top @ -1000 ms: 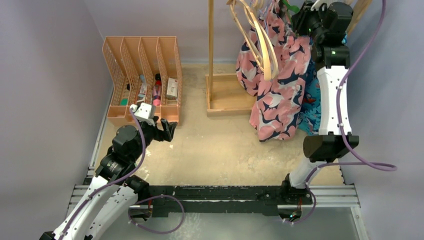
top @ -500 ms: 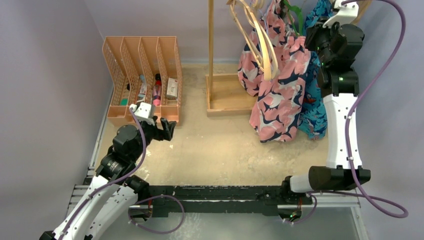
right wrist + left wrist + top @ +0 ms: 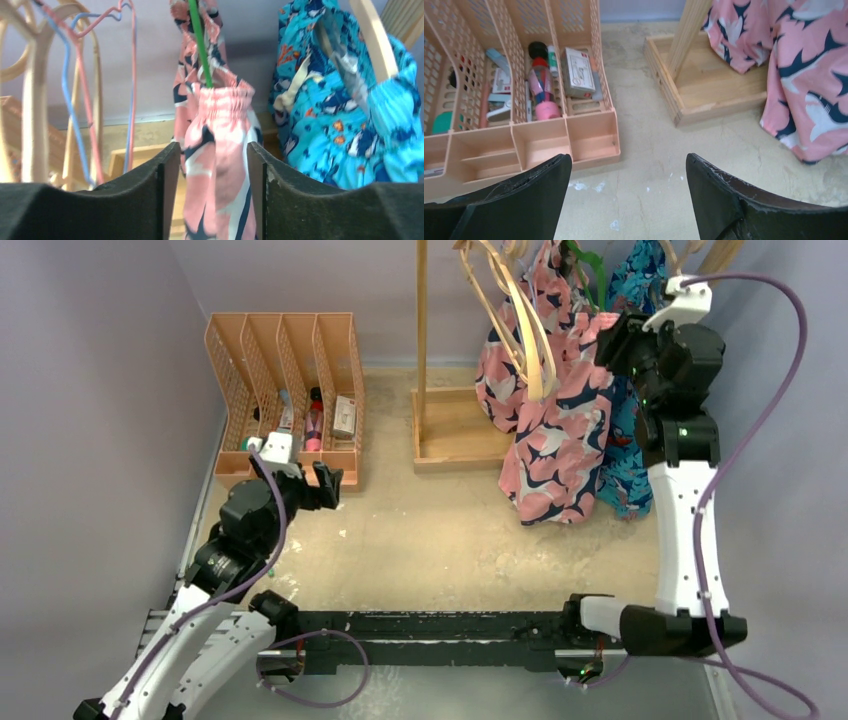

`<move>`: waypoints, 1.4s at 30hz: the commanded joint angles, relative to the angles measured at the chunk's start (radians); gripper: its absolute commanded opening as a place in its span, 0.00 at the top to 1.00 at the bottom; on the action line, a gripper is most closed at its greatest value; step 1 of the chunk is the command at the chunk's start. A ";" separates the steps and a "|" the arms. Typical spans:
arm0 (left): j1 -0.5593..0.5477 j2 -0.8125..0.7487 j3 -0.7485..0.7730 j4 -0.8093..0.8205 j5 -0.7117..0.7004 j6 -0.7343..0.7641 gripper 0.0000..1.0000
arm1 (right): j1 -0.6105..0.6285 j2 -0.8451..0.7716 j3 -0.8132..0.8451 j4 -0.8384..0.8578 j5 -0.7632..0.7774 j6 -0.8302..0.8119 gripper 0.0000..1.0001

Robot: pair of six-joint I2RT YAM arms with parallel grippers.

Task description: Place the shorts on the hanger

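by the back wall (image 3: 150, 70), right tool (image 3: 213, 152) has parted around the shorts (image 3: 222, 107).

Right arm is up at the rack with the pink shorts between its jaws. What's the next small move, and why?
Probably back the right gripper straight away from the shorts, jaws kept open. The waistband already sits gathered on the green hanger, and the fabric appears to hang loose between the jaws, so any sideways move risks dragging it off.
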 commanded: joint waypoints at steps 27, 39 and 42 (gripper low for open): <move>0.003 -0.016 0.284 -0.156 -0.195 -0.211 0.15 | -0.003 -0.691 -0.615 0.002 -0.513 0.316 0.01; 0.003 -0.048 0.198 -0.132 -0.188 -0.246 0.14 | -0.004 -0.711 -0.678 0.004 -0.565 0.238 0.01; 0.003 -0.050 0.182 -0.117 -0.179 -0.248 0.14 | -0.003 -0.726 -0.678 0.011 -0.552 0.241 0.01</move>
